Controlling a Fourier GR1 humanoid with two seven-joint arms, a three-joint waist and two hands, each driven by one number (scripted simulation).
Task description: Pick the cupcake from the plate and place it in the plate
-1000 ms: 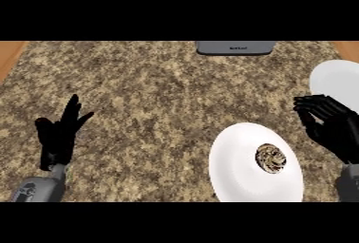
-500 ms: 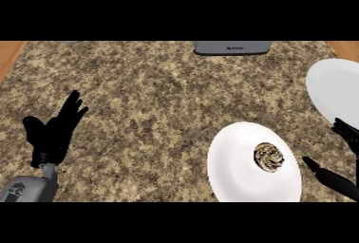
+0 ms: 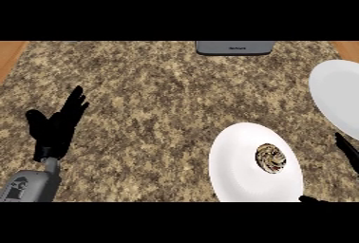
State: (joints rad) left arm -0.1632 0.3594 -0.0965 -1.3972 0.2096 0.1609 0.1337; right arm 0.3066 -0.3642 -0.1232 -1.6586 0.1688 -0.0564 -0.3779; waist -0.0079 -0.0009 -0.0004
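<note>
A cupcake (image 3: 270, 157) with brown and cream swirled topping sits right of centre on a white plate (image 3: 235, 166) at the lower right of the counter. A second white plate (image 3: 336, 92), bare, lies at the right edge, cut off by the frame. My left hand (image 3: 54, 127) rests open at the lower left, fingers up, far from both plates. Of my right hand (image 3: 347, 149) only dark fingertips show at the right edge beside the cupcake's plate, with another tip near the bottom edge; nothing is held in it.
A grey appliance (image 3: 233, 47) stands at the counter's far edge, centre right. Wooden surface (image 3: 10, 54) shows beyond the speckled stone counter (image 3: 154, 104) at the upper left corner.
My right hand has drawn back rightward and down, mostly leaving the view. The bare plate now shows more. My left hand has stayed open at the left.
</note>
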